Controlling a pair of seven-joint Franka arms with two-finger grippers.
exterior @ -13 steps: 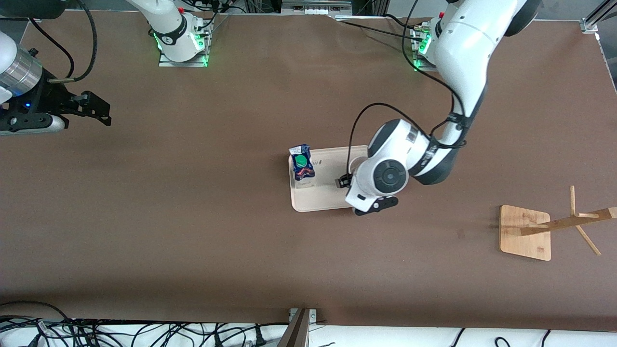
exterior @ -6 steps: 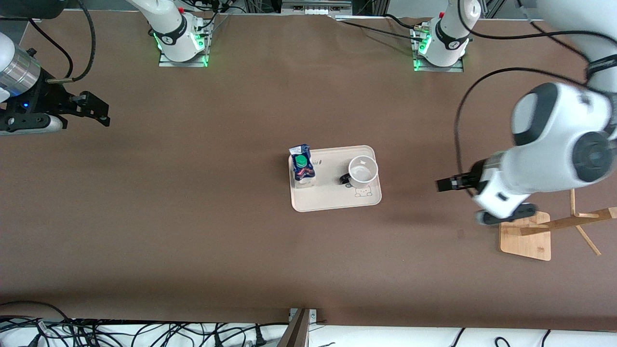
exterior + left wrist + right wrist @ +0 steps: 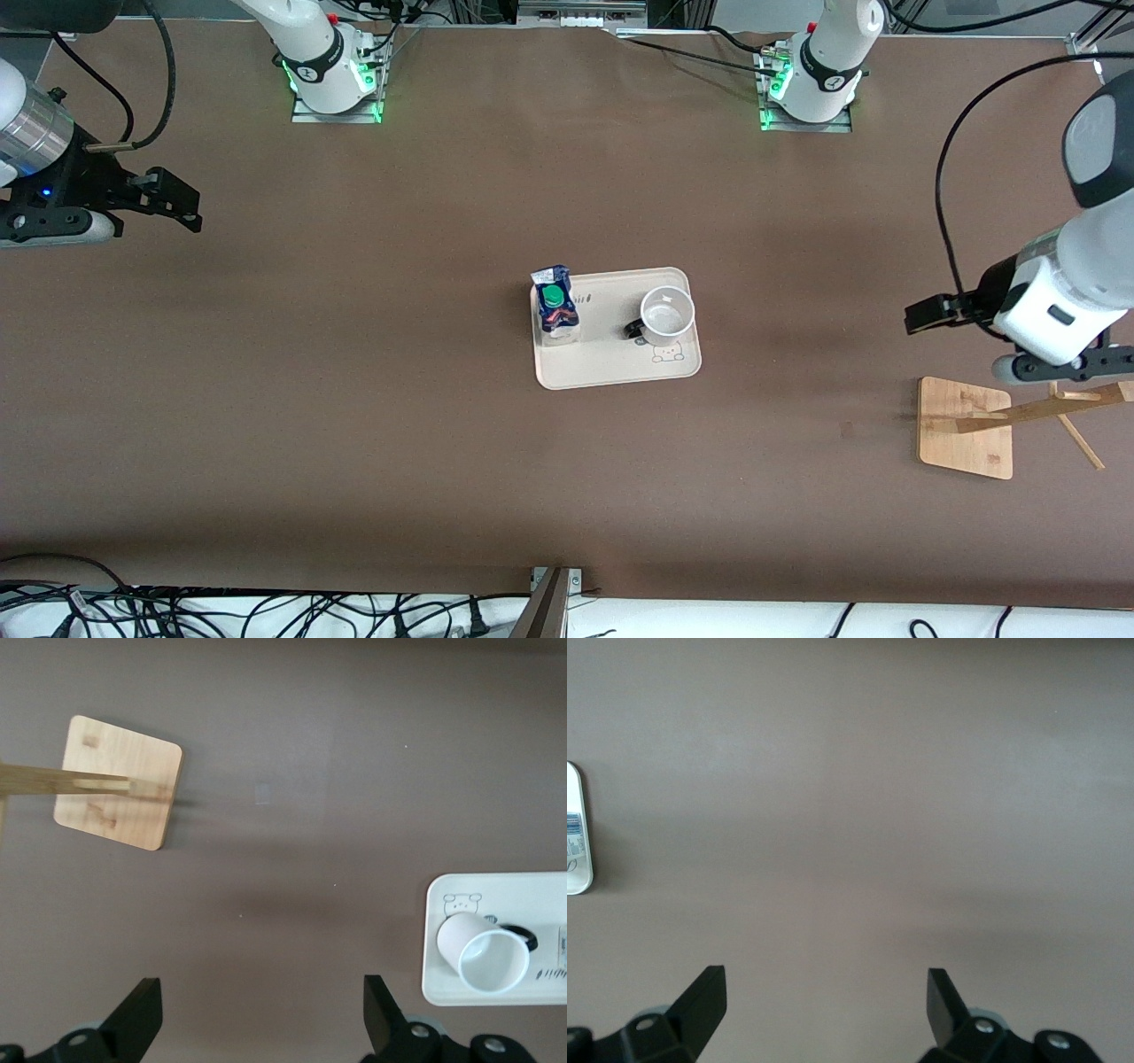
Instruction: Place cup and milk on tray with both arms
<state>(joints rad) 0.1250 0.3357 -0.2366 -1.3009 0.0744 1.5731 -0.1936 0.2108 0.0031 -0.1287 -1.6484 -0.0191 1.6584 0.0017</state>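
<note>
**A:** Where's the stuff rn?

**B:** All by the tray (image 3: 611, 370). It's in the middle of the table (image 3: 354, 399). The milk (image 3: 555, 304) stands up on the tray, at the end toward my right arm's side. Green cap on top. The cup (image 3: 666, 315) stands on the tray too, at the end toward my left arm's side, open side up. Its black handle points at the milk. Cup & milk are apart, not touching. A little bear drawing (image 3: 668, 353) is on the tray, just beside the cup and nearer the front cam.

**A:** And ur pincers?

**B:** My left gripper (image 3: 930, 315) is up in the air, well apart from the tray, over bare table toward my left arm's end. Fingers spread wide, nothing in them. My left wrist cam sees both tips (image 3: 142, 1020) w/ table between them, plus the cup (image 3: 483, 953) and a bit of tray (image 3: 434, 988).

**A:** Right one?

**B:** My right gripper (image 3: 182, 206) is well apart from the tray too, over the table at my right arm's end. Spread wide, holding nothing. That arm just waits.

**A:** Anything else?

**B:** A wooden rack (image 3: 970, 427) w/ a square base, well apart from the tray, toward my left arm's end, nearer the front cam than the tray.
</note>
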